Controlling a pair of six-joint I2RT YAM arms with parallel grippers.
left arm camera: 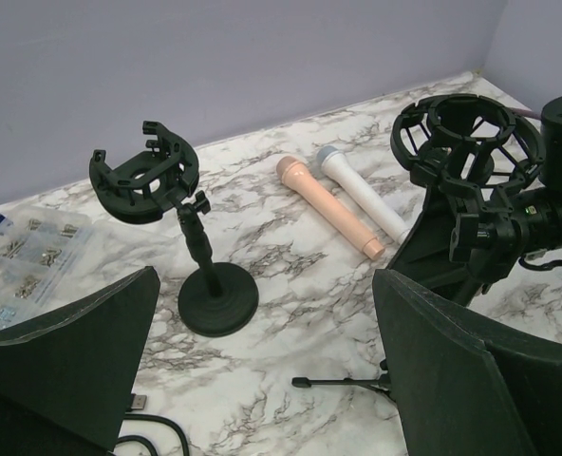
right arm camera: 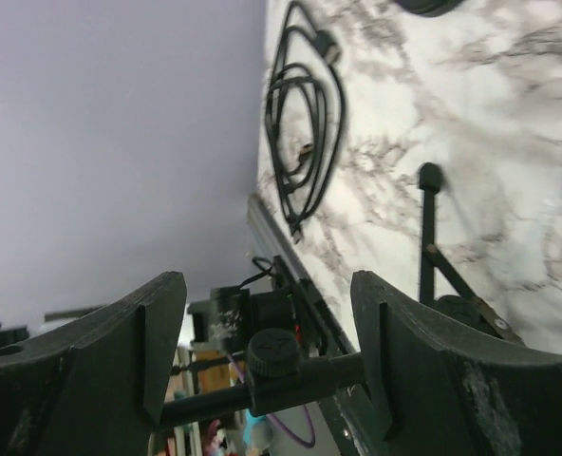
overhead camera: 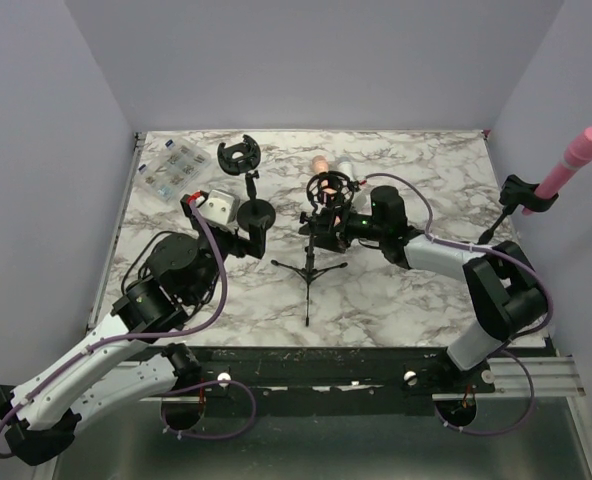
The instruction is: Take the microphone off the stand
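A: Status?
B: We saw left pincer (left arm camera: 262, 285) released, hovering over the table (overhead camera: 426, 290). Right pincer (right arm camera: 267, 313) released, straddling the tripod stand (left arm camera: 457, 180) bar.
A: Location?
B: Peach microphone (left arm camera: 330, 206) lay on the table beside the white microphone (left arm camera: 362, 193), beyond that stand.

You have a smooth, marble-patterned table (overhead camera: 406, 290), a matt black tripod stand (left arm camera: 457, 180), a smooth plastic-looking peach microphone (left arm camera: 328, 204) and a white microphone (left arm camera: 362, 193).

White grey-veined marble table (overhead camera: 406, 300), black tripod stand (overhead camera: 309, 268), peach microphone (left arm camera: 330, 206), white microphone (left arm camera: 365, 195).
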